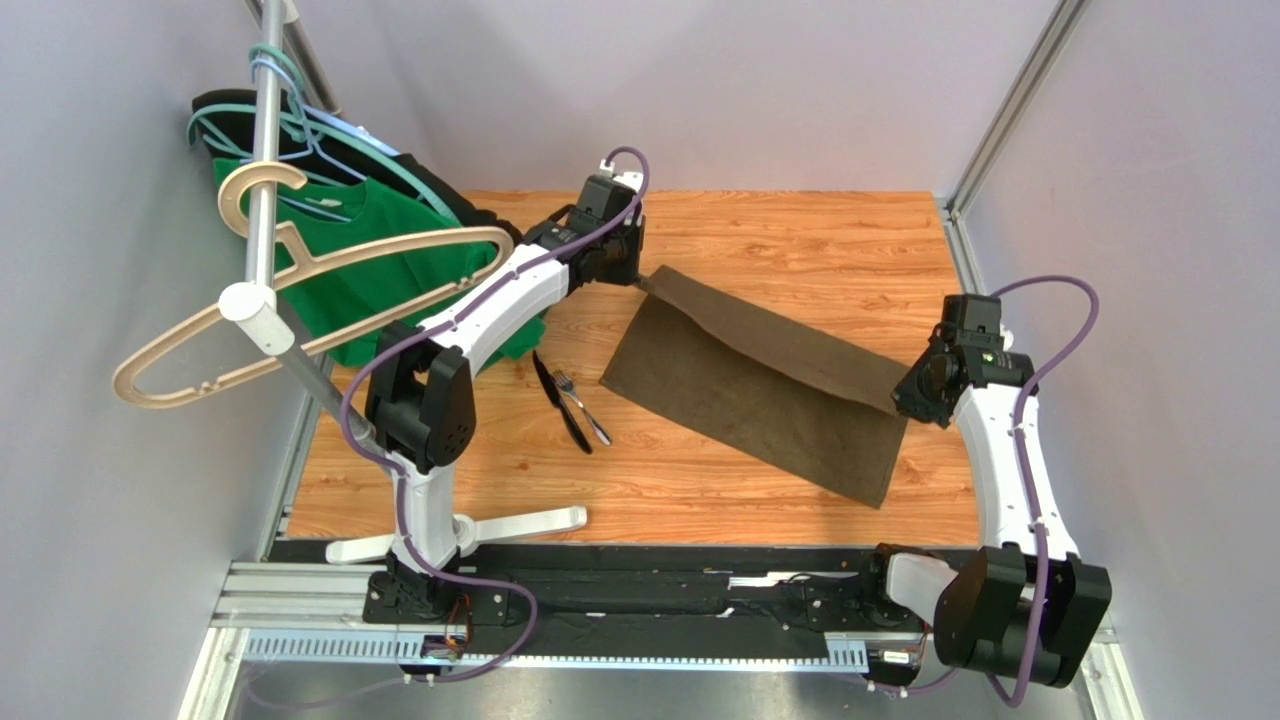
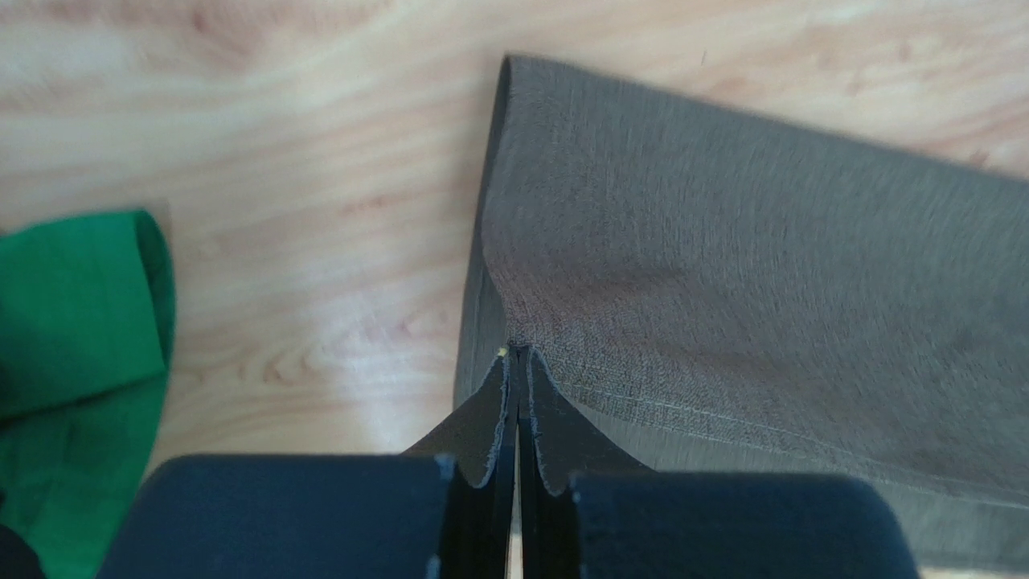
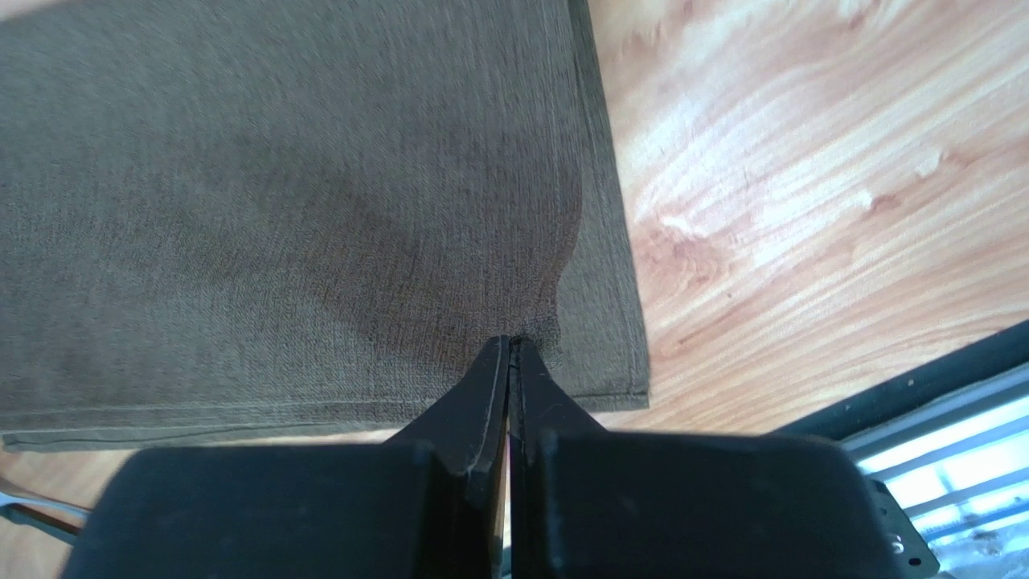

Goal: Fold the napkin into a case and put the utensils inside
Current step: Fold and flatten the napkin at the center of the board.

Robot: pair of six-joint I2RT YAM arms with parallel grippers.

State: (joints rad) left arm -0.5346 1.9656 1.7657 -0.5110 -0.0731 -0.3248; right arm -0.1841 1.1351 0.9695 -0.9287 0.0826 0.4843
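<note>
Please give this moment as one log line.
stage: napkin fold | left gripper: shut on napkin | right gripper: shut on napkin | utensils: on table

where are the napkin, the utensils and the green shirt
napkin (image 1: 751,383), top view, middle of the cloth
utensils (image 1: 561,404), top view, the dark handle
green shirt (image 2: 73,308), left wrist view, its flat part

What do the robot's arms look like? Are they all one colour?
No, two colours. The left arm and the right arm are smooth white tubes joined by chunky black blocks. A purple cable loops along each arm. The left hand and the right hand are black, each with two flat fingers that narrow to a point.
</note>
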